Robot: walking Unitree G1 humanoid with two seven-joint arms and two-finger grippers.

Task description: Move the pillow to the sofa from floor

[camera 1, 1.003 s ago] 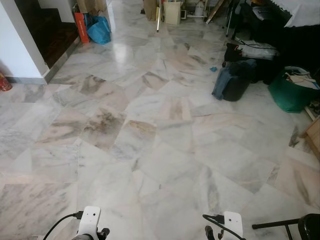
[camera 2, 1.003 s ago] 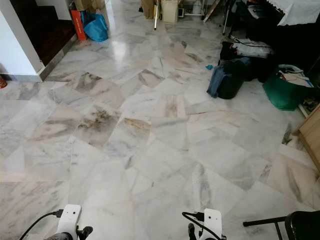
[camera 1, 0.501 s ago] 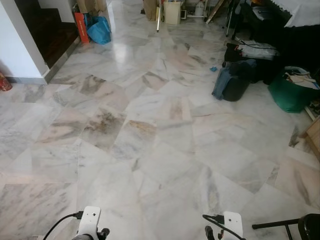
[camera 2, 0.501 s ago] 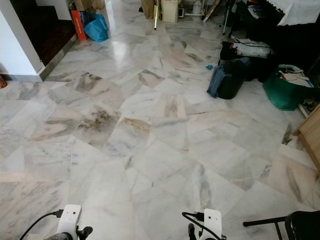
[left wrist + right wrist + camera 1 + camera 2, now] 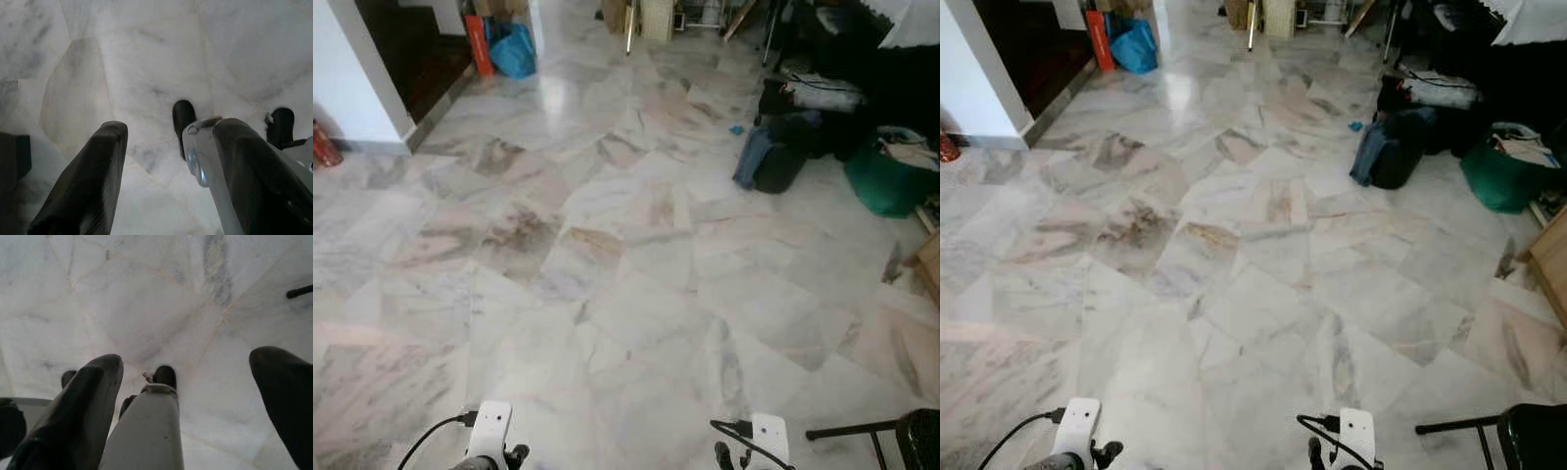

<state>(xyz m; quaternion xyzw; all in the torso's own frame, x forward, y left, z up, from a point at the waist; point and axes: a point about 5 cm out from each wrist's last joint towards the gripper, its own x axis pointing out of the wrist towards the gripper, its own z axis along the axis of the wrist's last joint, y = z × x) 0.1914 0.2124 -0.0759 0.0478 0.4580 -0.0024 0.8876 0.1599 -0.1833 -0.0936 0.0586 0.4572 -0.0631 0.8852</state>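
A wide marble floor of pale, veined tiles spreads across the head views, slightly blurred; the pillow and the sofa cannot be picked out anywhere in these pictures. At the upper left of the frame a white wall edges a dark doorway, with a blue bag and an orange box beyond it, near the top edge; at the upper right a dark backpack lies on the tiles, just beside a green bag near the right edge; a black chair sits in the lower right corner. Both arms hang low at the bottom edge; in the left wrist view the left gripper points down at bare tile, its two black fingers spread apart with nothing between them; in the right wrist view the right gripper likewise hangs over the floor, fingers wide apart and empty.
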